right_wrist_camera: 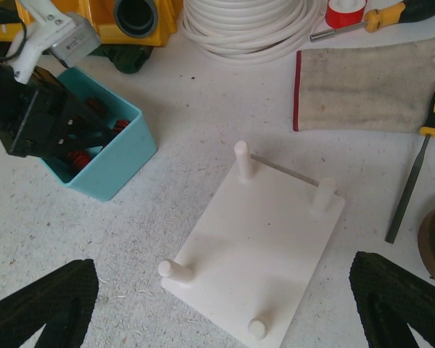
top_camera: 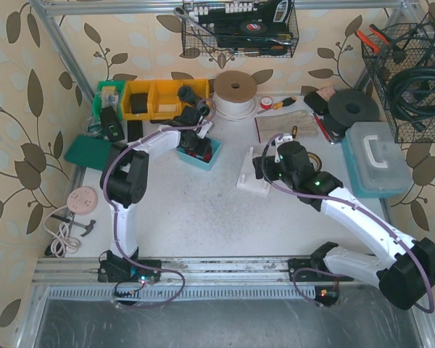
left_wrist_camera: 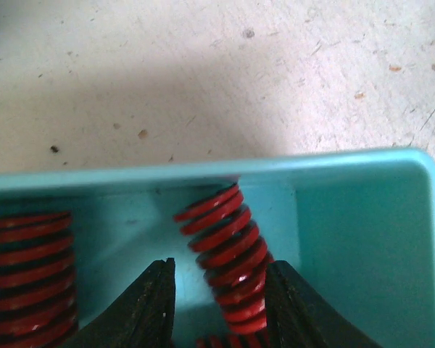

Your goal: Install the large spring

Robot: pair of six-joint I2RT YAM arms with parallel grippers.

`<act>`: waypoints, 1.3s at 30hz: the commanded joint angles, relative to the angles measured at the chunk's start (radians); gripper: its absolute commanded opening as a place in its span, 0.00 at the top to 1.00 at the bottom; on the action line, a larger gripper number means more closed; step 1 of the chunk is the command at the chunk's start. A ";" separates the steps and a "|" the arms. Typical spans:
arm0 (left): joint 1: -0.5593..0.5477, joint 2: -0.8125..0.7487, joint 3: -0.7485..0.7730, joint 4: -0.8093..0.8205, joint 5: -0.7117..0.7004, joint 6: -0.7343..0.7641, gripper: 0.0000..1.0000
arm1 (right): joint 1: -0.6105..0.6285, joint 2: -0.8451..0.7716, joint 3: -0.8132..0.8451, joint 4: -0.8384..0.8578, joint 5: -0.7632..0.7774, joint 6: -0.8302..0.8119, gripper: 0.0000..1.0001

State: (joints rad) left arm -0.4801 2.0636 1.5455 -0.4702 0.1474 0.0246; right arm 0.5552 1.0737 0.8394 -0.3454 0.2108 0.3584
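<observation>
The left gripper sits in the teal bin, jaws parted around a red spring, not clamped; the right gripper hangs wide open above the white peg plate

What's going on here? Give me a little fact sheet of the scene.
left tool: inside the teal bin, straddling a red spring, not clamped on it
right tool: wide open, hovering over the white plate
pegs: four on the plate, all bare
second spring: also in the bin
</observation>
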 commanded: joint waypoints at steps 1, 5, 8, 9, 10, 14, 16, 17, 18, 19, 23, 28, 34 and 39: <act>-0.012 0.043 0.066 -0.007 0.064 -0.021 0.60 | 0.000 -0.015 -0.018 0.028 0.021 -0.009 0.07; -0.014 0.088 0.089 -0.033 -0.001 -0.026 0.59 | 0.000 -0.015 -0.020 0.028 0.023 -0.010 0.07; -0.015 0.111 0.102 -0.069 -0.081 -0.031 0.60 | 0.000 -0.015 -0.022 0.030 0.023 -0.011 0.07; -0.015 0.112 0.100 -0.078 -0.110 -0.031 0.60 | 0.000 -0.015 -0.023 0.029 0.024 -0.011 0.07; -0.015 0.109 0.096 -0.083 -0.135 -0.030 0.61 | 0.001 -0.014 -0.023 0.032 0.023 -0.009 0.07; -0.015 0.086 0.061 -0.067 -0.178 -0.029 0.64 | 0.001 -0.009 -0.029 0.041 0.018 -0.007 0.07; -0.015 0.086 0.062 -0.082 -0.208 -0.036 0.65 | 0.001 -0.006 -0.029 0.041 0.017 -0.007 0.07; -0.015 0.087 0.065 -0.097 -0.234 -0.043 0.65 | 0.000 -0.006 -0.030 0.042 0.018 -0.006 0.07; -0.015 0.084 0.063 -0.106 -0.258 -0.050 0.65 | 0.000 -0.007 -0.032 0.043 0.018 -0.006 0.07; -0.015 0.077 0.055 -0.103 -0.280 -0.056 0.64 | 0.000 -0.008 -0.034 0.044 0.019 -0.007 0.07; -0.015 0.065 0.040 -0.080 -0.269 -0.069 0.61 | 0.001 -0.012 -0.039 0.047 0.017 -0.007 0.07; -0.015 0.107 0.034 -0.057 -0.208 -0.096 0.62 | 0.000 -0.012 -0.040 0.047 0.016 -0.006 0.07; -0.015 0.074 0.015 -0.033 -0.204 -0.094 0.72 | 0.000 -0.031 -0.052 0.051 0.023 -0.007 0.07; -0.015 0.000 0.035 -0.021 -0.201 -0.071 0.88 | 0.000 -0.032 -0.051 0.051 0.021 -0.005 0.07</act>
State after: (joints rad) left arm -0.4923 2.1513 1.5829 -0.4808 -0.0719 -0.0563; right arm 0.5552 1.0557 0.8040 -0.3099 0.2142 0.3576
